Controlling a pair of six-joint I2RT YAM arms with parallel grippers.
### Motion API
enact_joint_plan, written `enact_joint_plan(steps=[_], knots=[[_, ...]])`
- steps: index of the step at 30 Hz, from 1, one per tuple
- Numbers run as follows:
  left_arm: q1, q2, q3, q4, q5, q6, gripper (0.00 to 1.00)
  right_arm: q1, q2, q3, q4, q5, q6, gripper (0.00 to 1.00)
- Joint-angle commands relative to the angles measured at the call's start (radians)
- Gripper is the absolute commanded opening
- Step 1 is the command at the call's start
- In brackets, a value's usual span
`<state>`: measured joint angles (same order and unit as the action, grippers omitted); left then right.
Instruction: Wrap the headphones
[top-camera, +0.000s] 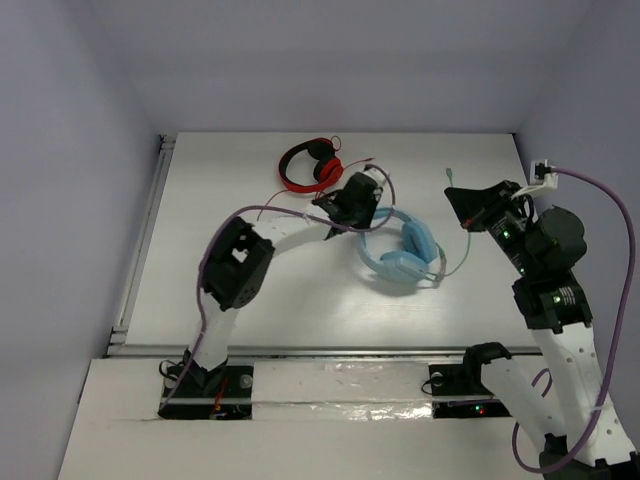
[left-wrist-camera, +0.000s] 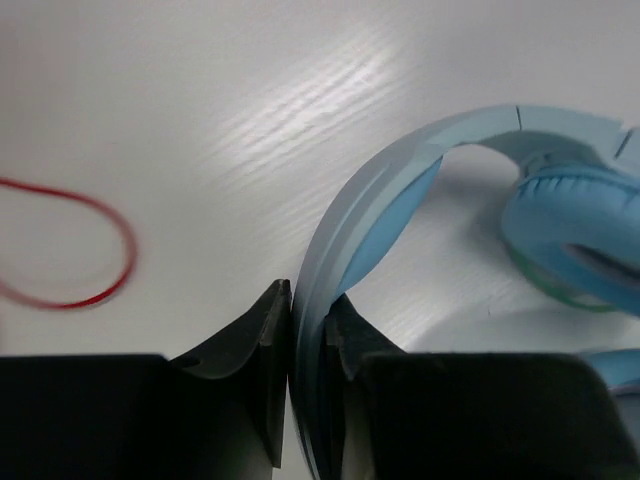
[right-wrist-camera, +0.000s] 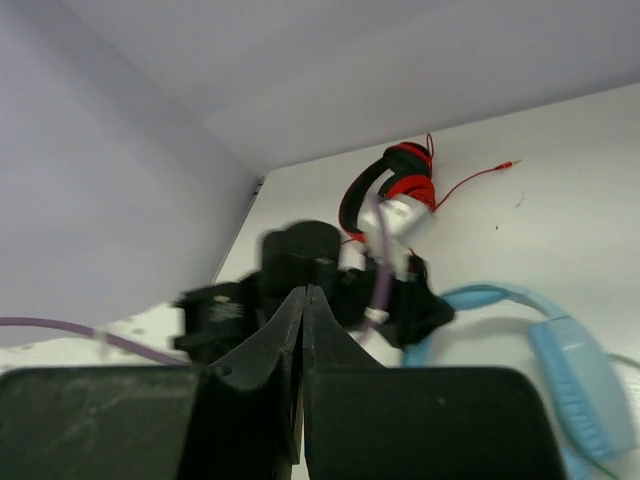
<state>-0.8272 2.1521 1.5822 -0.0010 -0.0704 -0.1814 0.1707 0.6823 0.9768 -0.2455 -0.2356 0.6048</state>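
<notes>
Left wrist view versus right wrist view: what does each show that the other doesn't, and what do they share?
Only the left wrist view: the left end effector shut on the headband of the headphones, and the padded cushion of one earcup.
Only the right wrist view: the right end effector shut with nothing visible between its fingers, the red-and-black headphones at the far end of the table, and the left arm.
Both: the light-blue headphones, some red cable, and the white table.
</notes>
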Motion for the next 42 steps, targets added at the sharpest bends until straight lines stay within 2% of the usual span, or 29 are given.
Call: enact_joint_plan(steps=[1, 5, 7, 10, 11, 14, 17, 20, 24, 30, 35, 39, 42], knots=[[0.071, -0.327, -0.022, 0.006, 0.115, -0.050, 0.00, 0.001, 0.023, 0.006, 0.109, -0.036, -0.028, 0.00], [0.121, -0.477, -0.040, -0.080, 0.141, -0.073, 0.00, 0.001, 0.078, 0.123, 0.075, -0.125, -0.184, 0.00], [0.141, -0.555, -0.044, -0.117, 0.178, -0.082, 0.00, 0.001, 0.108, 0.154, 0.071, -0.158, -0.204, 0.03], [0.198, -0.638, -0.019, -0.187, 0.250, -0.092, 0.00, 0.001, 0.088, 0.129, 0.167, -0.260, -0.218, 0.23], [0.215, -0.653, 0.016, -0.214, 0.277, -0.092, 0.00, 0.001, 0.080, 0.105, 0.190, -0.313, -0.238, 0.36], [0.282, -0.692, 0.106, -0.316, 0.311, -0.087, 0.00, 0.001, 0.060, 0.073, 0.235, -0.355, -0.264, 0.54], [0.319, -0.704, 0.211, -0.408, 0.337, -0.078, 0.00, 0.001, 0.063, 0.030, 0.310, -0.389, -0.258, 0.64], [0.330, -0.706, 0.292, -0.468, 0.343, -0.072, 0.00, 0.001, 0.074, -0.025, 0.376, -0.477, -0.240, 0.67], [0.364, -0.702, 0.340, -0.496, 0.356, -0.073, 0.00, 0.001, 0.025, -0.137, 0.494, -0.513, -0.148, 0.67], [0.392, -0.712, 0.383, -0.442, 0.484, -0.138, 0.00, 0.001, -0.021, -0.237, 0.554, -0.432, -0.111, 0.64], [0.392, -0.730, 0.432, -0.418, 0.541, -0.171, 0.00, 0.001, 0.097, -0.282, 0.620, -0.441, -0.108, 0.71], [0.392, -0.741, 0.441, -0.406, 0.567, -0.185, 0.00, 0.001, 0.163, -0.346, 0.733, -0.461, -0.089, 0.73], [0.392, -0.739, 0.455, -0.401, 0.581, -0.190, 0.00, 0.001, 0.218, -0.340, 0.736, -0.435, -0.109, 0.72]])
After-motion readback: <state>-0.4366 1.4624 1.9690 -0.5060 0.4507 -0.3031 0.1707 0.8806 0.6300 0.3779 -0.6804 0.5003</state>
